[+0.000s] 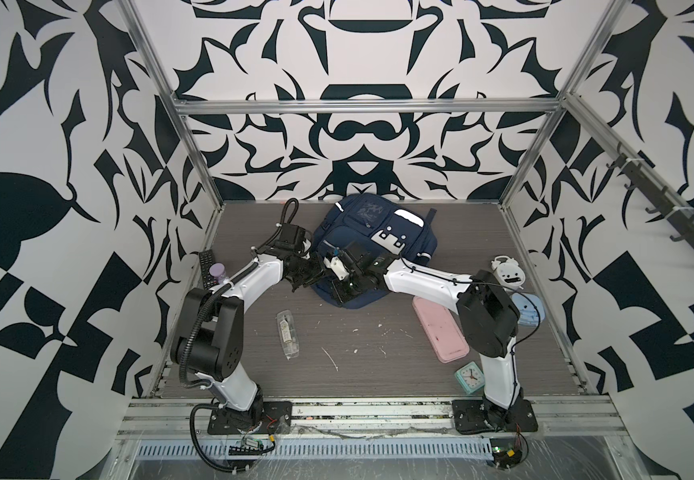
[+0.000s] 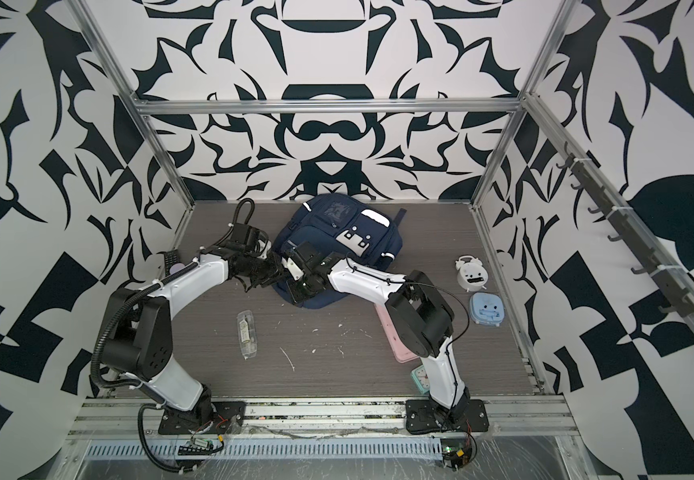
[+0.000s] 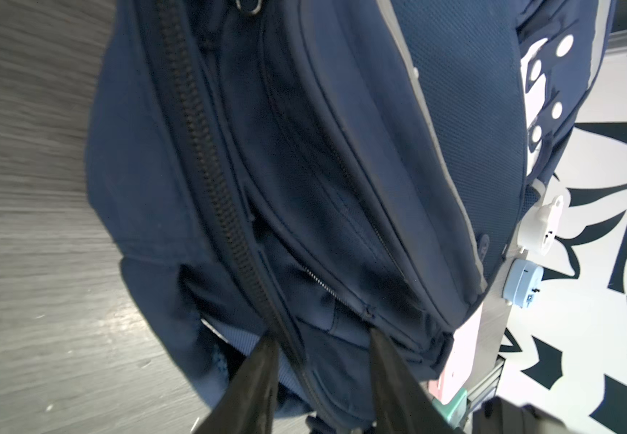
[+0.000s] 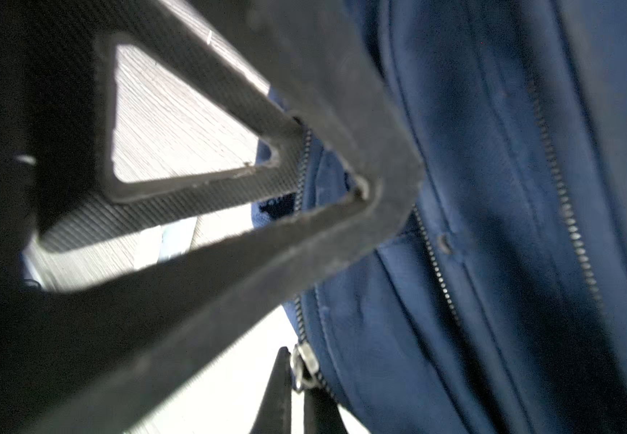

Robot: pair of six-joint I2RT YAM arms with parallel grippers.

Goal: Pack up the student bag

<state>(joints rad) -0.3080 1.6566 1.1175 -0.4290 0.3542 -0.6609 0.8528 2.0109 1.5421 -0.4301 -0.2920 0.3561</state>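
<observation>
closest to the lens: two black fingers point(image 3: 259, 379) of the left pincer point(image 3: 322, 334), set part-way open, tips against the navy fabric of the student bag point(image 3: 454, 131) on either side of its main zip point(image 3: 206, 150). cannot tell whether pinching or only touching.

right pincer point(image 4: 299, 374): closed tight on the metal zip pull point(image 4: 304, 360) at the bag's edge, with the left pincer's triangular finger frames looming blurred just beyond, pressed to the same zip line.

in both top views: lies flat on the counter point(image 1: 358, 365) at the far middle, far end close against the back wall, near rounded end under both pincers. meets them at its near-left side, left pincer reaching in from the left, right pincer from the right, tips almost touching over the zip.

front face up, white patch point(image 1: 387, 240) and pale reflective strip point(image 1: 408, 217) showing. long axis roughly near-to-far, a little skewed, patch side turned towards the right. cannot tell top end from bottom.
</observation>
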